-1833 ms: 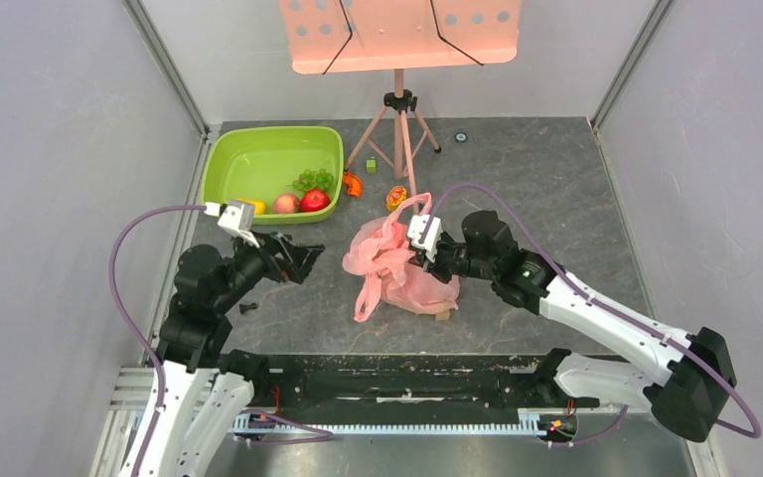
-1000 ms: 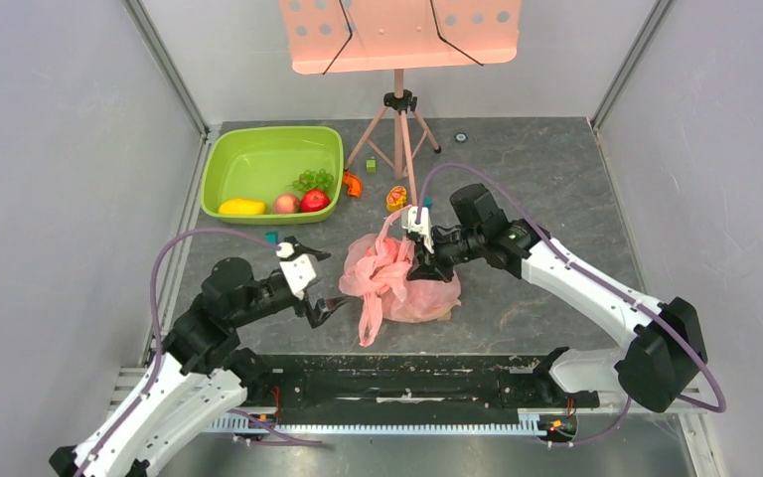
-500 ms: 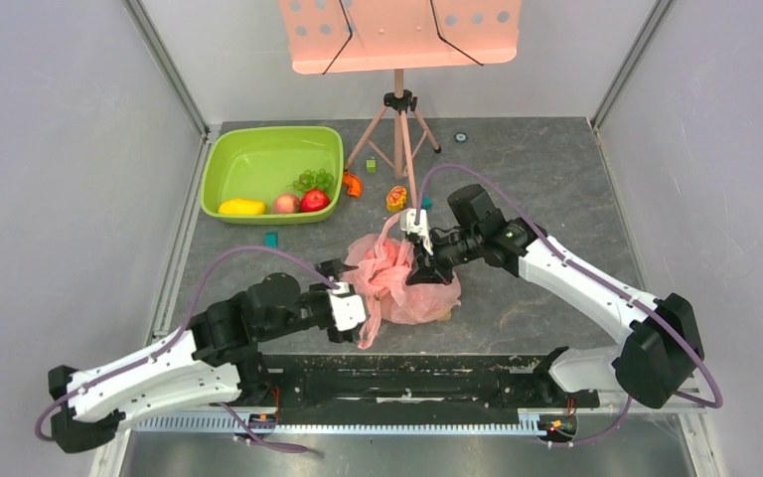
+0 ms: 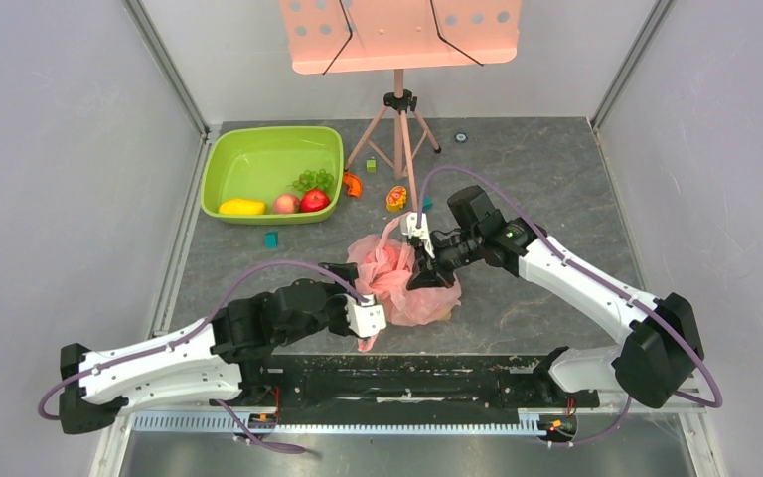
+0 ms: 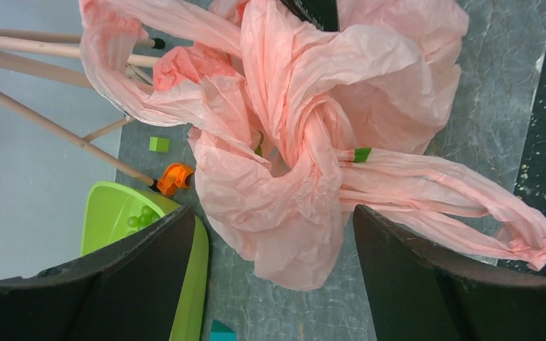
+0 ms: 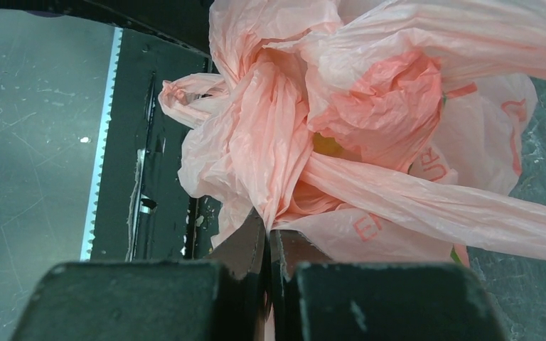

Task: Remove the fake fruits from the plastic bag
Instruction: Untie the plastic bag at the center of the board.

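The pink plastic bag (image 4: 402,280) lies crumpled at the table's middle front. My right gripper (image 4: 425,270) is shut on a fold of its top; the right wrist view shows the jaws (image 6: 266,231) pinching pink film. A yellow fruit (image 6: 327,145) shows through the bag's opening. My left gripper (image 4: 356,296) is open at the bag's near-left side, and in the left wrist view (image 5: 274,213) a bulge of the bag (image 5: 291,227) lies between the spread fingers, untouched. A yellow mango (image 4: 241,207), a peach (image 4: 285,203) and a red apple (image 4: 314,200) lie in the lime-green basin (image 4: 258,154).
Green grapes (image 4: 311,180) are also in the basin. An orange piece (image 4: 354,185), a yellow-red fruit (image 4: 395,197), a green cube (image 4: 371,165) and a teal cube (image 4: 271,238) lie loose on the table. The pink music stand's tripod (image 4: 398,134) stands behind the bag.
My left arm has swung from beside the basin down and right to the bag's near-left side, gripper open. My right gripper stayed shut on the bag and shifted slightly.
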{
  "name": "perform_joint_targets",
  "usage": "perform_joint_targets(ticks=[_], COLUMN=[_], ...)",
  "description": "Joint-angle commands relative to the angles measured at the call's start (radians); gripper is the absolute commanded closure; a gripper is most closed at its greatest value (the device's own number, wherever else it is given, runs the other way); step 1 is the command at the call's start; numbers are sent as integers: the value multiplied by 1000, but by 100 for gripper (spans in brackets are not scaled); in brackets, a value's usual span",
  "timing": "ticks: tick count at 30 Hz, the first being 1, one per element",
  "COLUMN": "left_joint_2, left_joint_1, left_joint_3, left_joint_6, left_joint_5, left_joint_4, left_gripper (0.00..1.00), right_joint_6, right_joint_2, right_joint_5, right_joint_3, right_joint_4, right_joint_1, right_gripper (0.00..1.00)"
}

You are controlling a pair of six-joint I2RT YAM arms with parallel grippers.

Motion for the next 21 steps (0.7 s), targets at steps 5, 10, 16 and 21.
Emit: perform_joint_targets(ticks=[5,10,16,21], left_joint_2=[35,66,115,115], left_joint_1=[-7,-8,-7,-8], left_joint_3=[28,39,65,70], left_joint_6=[85,84,60,25], left_joint_5=[-33,-24,-3,0], left_joint_4=[32,47,39,33], left_gripper=[15,30,58,83], right_joint_6=[-28,-28,-9,38], right_joint_2=[-20,-23,-47,-109], right_joint_5=[-80,-87,-70,-18], right_joint_3=[23,17,2,-49], right_joint_4=[-12,-10,20,106], right_joint_1=[0,0,-1,0], right_gripper=[99,99,96,82])
